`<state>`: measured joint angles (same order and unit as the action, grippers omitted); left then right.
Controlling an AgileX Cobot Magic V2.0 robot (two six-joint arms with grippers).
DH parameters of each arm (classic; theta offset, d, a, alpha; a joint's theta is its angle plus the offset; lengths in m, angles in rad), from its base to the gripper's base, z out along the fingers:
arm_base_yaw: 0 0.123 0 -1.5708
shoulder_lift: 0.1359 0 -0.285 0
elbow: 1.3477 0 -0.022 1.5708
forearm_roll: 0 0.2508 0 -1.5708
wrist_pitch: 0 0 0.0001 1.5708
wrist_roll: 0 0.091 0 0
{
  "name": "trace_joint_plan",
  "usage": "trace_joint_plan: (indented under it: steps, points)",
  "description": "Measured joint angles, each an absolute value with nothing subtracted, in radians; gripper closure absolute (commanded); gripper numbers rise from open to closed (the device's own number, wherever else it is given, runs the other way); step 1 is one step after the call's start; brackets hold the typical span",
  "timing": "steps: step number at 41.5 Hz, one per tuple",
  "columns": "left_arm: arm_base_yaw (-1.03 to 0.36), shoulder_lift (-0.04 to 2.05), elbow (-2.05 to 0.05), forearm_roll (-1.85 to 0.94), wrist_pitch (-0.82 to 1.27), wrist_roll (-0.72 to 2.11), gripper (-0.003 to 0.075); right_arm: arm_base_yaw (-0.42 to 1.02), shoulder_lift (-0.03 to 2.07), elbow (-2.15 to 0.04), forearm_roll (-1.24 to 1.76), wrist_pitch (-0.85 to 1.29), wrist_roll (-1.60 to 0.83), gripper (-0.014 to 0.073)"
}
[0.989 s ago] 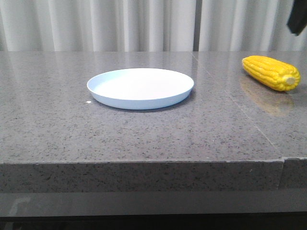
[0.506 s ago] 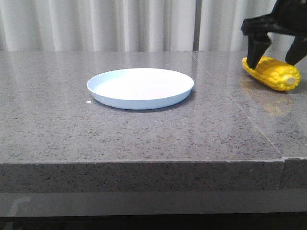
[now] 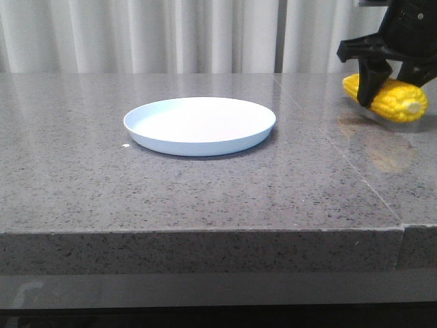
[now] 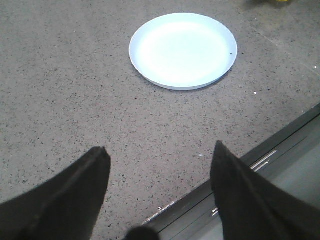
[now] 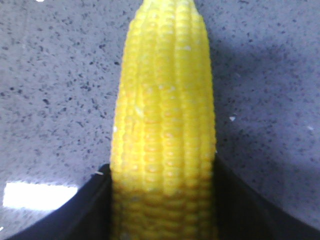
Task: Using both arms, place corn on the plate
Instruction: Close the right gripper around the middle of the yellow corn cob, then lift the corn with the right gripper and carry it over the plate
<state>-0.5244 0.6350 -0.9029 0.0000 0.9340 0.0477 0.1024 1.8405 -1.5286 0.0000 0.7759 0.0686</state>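
Note:
The yellow corn is at the far right of the table, held just above the surface between the dark fingers of my right gripper, which is shut on it. In the right wrist view the corn fills the gap between the fingers of that gripper, with its tapered end pointing away. The pale blue plate lies empty at the table's middle, well left of the corn. My left gripper is open and empty above the table's front edge, with the plate ahead of it. The left gripper is out of the front view.
The grey speckled table has a seam running between the plate and the corn. Its front edge lies under the left gripper. A pale curtain hangs behind the table.
My right gripper came down from the upper right, closed on the corn and raised it slightly off the table. The plate has not moved.

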Motion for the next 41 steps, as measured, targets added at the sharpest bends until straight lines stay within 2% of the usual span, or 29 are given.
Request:
trace_joint_plan:
  steps: [5,16,26,41]
  points:
    - [-0.524,0.635,-0.903,0.000,0.934,0.048,0.0290,0.133,1.809,-1.594,0.000,0.878,0.069,0.0284]
    - [-0.524,0.635,-0.903,0.000,0.934,0.048,0.0290,0.298,1.770,-1.744,0.044,1.054,0.069,0.0284]
    - [-0.524,0.635,-0.903,0.000,0.934,0.048,0.0290,0.419,1.791,-1.752,0.233,1.053,0.069,0.0284]
    - [-0.524,0.635,-0.903,0.000,0.934,0.048,0.0290,0.483,1.917,-1.752,0.308,0.954,0.069,0.0281]
